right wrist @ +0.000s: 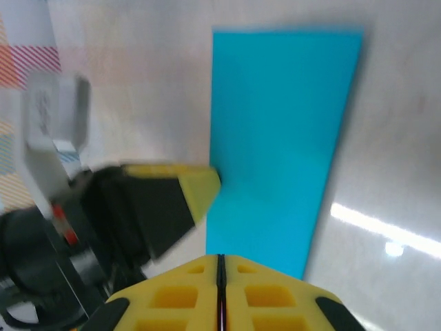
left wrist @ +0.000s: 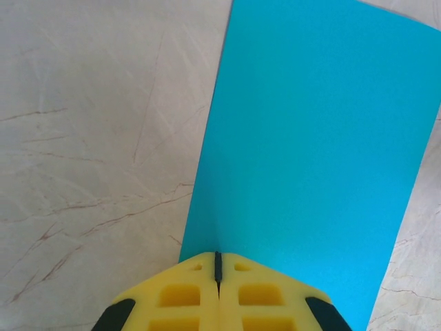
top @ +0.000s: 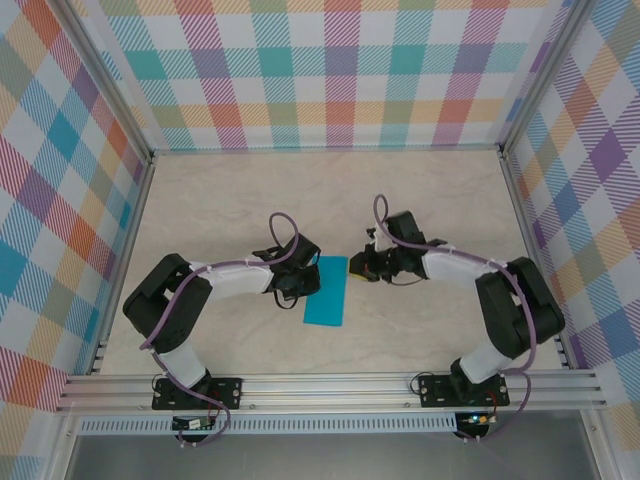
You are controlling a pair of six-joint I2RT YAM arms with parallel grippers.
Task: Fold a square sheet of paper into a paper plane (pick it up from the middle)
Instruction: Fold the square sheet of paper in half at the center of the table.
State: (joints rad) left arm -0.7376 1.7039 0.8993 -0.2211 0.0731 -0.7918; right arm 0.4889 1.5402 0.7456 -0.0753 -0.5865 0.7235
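- Lying near the centre of the top view, the square sheet of paper showed as a narrow teal rectangle on the pale surface.
- The left gripper was closed, its tips at the sheet's left edge; whether it pinched the paper was unclear.
- The right gripper was closed, just beside the sheet's upper right corner.

Overhead camera sits high behind the arm bases, looking down and forward across the whole table. Left wrist camera is in tight, peering past the left gripper onto the blue paper. Right wrist camera, equally close, looks over the right gripper from the opposite side. All three share that paper near the table's middle.
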